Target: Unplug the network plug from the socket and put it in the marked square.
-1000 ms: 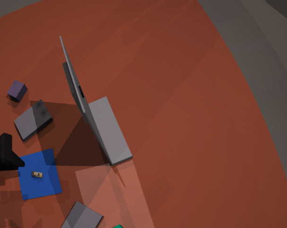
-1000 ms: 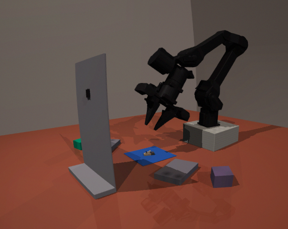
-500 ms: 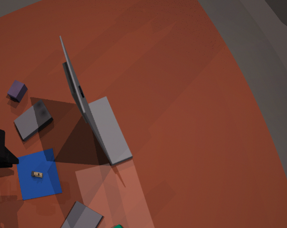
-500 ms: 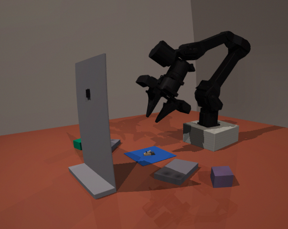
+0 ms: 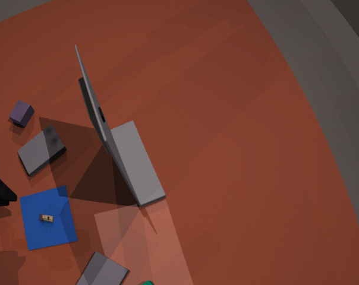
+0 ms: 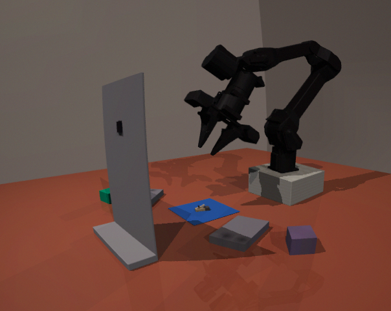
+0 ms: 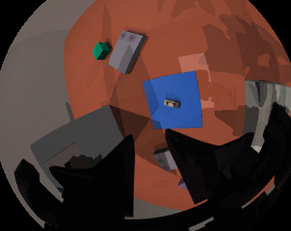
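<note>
The tan plug (image 5: 47, 218) (image 6: 200, 208) (image 7: 171, 103) lies near the middle of the blue marked square (image 5: 35, 236) (image 6: 219, 211) (image 7: 184, 117), wholly inside its edges. My gripper (image 6: 206, 151) (image 7: 148, 136) is open, with nothing between its fingertips. It hangs well above the table and the square and touches nothing. In the top view only part of a finger shows at the left edge. The grey upright panel (image 5: 95, 105) (image 6: 130, 161) (image 7: 83, 130) stands on its foot. Its socket face is turned toward the exterior camera; the wrist view shows it partly behind a finger.
A grey slab (image 5: 40, 153) (image 6: 242, 230) (image 7: 165, 160) and a purple block (image 5: 21, 113) (image 6: 301, 239) lie on one side of the square. Another grey slab (image 5: 101, 269) (image 6: 156, 195) (image 7: 127, 52) and a green block (image 6: 105, 195) (image 7: 101, 50) lie on the other side.
</note>
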Controlling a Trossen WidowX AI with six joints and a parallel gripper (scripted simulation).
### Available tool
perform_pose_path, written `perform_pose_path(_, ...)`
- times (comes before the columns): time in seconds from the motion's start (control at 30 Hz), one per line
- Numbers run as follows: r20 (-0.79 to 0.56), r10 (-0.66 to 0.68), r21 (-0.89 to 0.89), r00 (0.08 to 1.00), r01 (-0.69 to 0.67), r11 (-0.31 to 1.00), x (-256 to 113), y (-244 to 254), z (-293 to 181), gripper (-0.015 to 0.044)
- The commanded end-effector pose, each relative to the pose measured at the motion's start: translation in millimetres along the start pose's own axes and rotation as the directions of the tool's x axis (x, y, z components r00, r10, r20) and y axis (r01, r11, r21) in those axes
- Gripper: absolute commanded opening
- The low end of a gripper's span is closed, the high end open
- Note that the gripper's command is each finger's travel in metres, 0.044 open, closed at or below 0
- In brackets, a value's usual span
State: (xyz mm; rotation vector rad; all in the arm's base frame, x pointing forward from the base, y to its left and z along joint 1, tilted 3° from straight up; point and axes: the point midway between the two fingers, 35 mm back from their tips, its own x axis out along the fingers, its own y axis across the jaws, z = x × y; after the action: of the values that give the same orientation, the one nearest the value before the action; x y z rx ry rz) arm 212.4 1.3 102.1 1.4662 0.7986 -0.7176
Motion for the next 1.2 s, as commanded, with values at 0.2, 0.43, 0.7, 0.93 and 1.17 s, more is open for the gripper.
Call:
perform_pose_path(0.2, -0.005, 0.008, -0.005, 1.000, -0.008, 1.000, -23, 20, 0, 0.0156)
perform_pose_path(0.43, -0.005, 0.010, -0.005, 1.000, -0.010, 1.000, -41, 31, -1, 0.0156)
perform_pose_path(0.7, -0.006, 0.012, -0.006, 1.000, -0.012, 1.000, -62, 43, -1, 0.0156)
perform_pose_path(0.93, -0.006, 0.013, -0.007, 1.000, -0.013, 1.000, -77, 50, -1, 0.0156)
perform_pose_path(1.17, -0.006, 0.013, -0.007, 1.000, -0.013, 1.000, -77, 50, -1, 0.0340)
